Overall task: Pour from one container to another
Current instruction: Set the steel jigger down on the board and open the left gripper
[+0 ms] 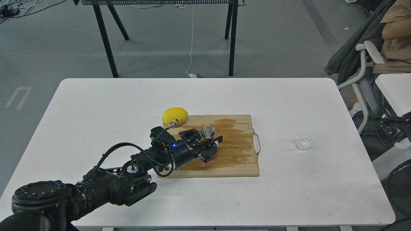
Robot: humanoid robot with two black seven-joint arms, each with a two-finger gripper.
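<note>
The steel jigger (207, 132) stands upright over the wooden cutting board (237, 160), open cone up. My left gripper (205, 141) reaches in from the lower left and is shut on the jigger's lower part, one finger on each side. The clear glass cup (303, 140) sits alone on the white table (96, 106), well to the right of the board and away from both arms. A dark part of my right arm (392, 127) shows past the table's right edge; its fingers cannot be made out.
A yellow lemon (174, 115) lies at the board's far left corner, just behind my left wrist. The board has a wet stain and a metal handle (257, 142) on its right side. A chair and a seated person (393, 38) are at the far right.
</note>
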